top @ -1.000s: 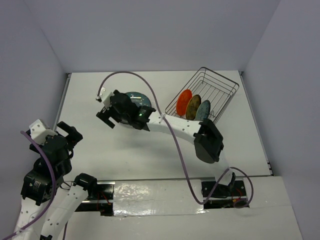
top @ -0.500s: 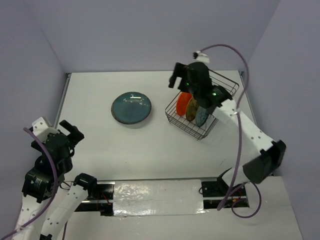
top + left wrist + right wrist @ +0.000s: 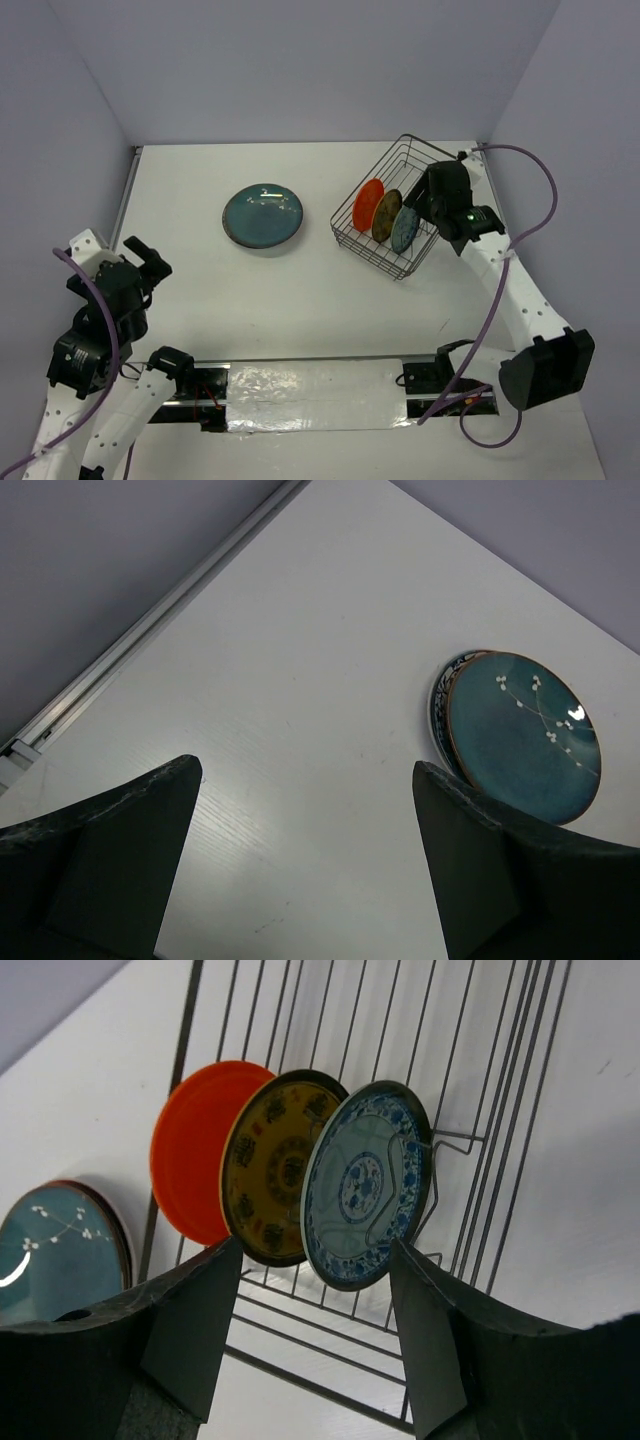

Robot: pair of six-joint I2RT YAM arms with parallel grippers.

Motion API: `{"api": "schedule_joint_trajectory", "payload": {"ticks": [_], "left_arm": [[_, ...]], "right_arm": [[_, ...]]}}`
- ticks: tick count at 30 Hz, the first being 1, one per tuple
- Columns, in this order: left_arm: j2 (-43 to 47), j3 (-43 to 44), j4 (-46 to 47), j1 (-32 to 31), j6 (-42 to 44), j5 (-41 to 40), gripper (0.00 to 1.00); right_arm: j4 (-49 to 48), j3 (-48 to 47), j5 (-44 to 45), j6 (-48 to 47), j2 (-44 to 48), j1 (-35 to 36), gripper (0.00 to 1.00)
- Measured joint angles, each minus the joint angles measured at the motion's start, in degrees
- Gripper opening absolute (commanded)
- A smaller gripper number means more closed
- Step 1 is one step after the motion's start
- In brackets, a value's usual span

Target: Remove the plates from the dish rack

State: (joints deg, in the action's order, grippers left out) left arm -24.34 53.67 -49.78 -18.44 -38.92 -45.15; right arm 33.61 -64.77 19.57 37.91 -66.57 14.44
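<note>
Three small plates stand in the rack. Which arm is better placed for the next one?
Right. The right claw, open, hangs at the dish rack facing the blue-patterned plate; the left claw sits far away.

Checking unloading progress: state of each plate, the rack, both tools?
Dish rack, holding three plates.
Teal plate, flat on table.
Orange-red plate, upright in rack.
Olive-brown plate, upright in rack.
Blue-patterned plate, upright in rack.
Left tool, open, empty.
Right tool, open, empty.

Right gripper (image 3: 424, 208) is hanging over dish rack (image 3: 368, 254); blue-patterned plate (image 3: 405, 228) is standing just before its fingers, olive-brown plate (image 3: 387, 214) and orange-red plate (image 3: 368, 203) beyond; dark teal plate (image 3: 264, 215) is lying well past them.
</note>
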Motion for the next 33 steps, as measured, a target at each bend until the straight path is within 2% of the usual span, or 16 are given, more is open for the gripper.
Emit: {"api": "schedule_joint_trajectory", "payload": {"ticks": [10,13,16,17,27,29,31,33], "left_arm": [[-5.7,-0.2,0.9,0.0,1.5,2.1,0.99],[-6.6,-0.4,1.3,0.0,1.7,2.8,1.00],[-6.9,-0.4,1.5,0.0,2.6,3.4,1.00],[-6.9,-0.4,1.5,0.0,2.7,3.5,0.99],[-7.0,-0.4,1.9,0.0,2.9,3.9,1.00],[-7.0,-0.4,1.9,0.0,2.9,4.0,0.99],[-7.0,-0.4,1.9,0.0,2.9,3.9,1.00],[-7.0,-0.4,1.9,0.0,2.9,3.9,1.00]], "right_arm": [[-2.5,0.4,-5.0,1.6,-12.6,-1.0,0.63],[-3.3,0.4,-5.4,1.7,-14.3,-1.0,0.58],[-3.7,0.4,-5.3,1.7,-16.0,-1.0,0.49],[-3.9,0.4,-5.2,1.7,-16.6,-1.0,0.42],[-5.9,2.2,-4.8,2.7,-18.3,-1.0,0.24],[-5.7,3.0,-4.6,2.7,-17.9,-1.0,0.17],[-5.5,3.4,-4.4,2.7,-17.0,-1.0,0.01],[-5.6,3.5,-4.4,3.1,-16.1,-1.0,0.00]]}}
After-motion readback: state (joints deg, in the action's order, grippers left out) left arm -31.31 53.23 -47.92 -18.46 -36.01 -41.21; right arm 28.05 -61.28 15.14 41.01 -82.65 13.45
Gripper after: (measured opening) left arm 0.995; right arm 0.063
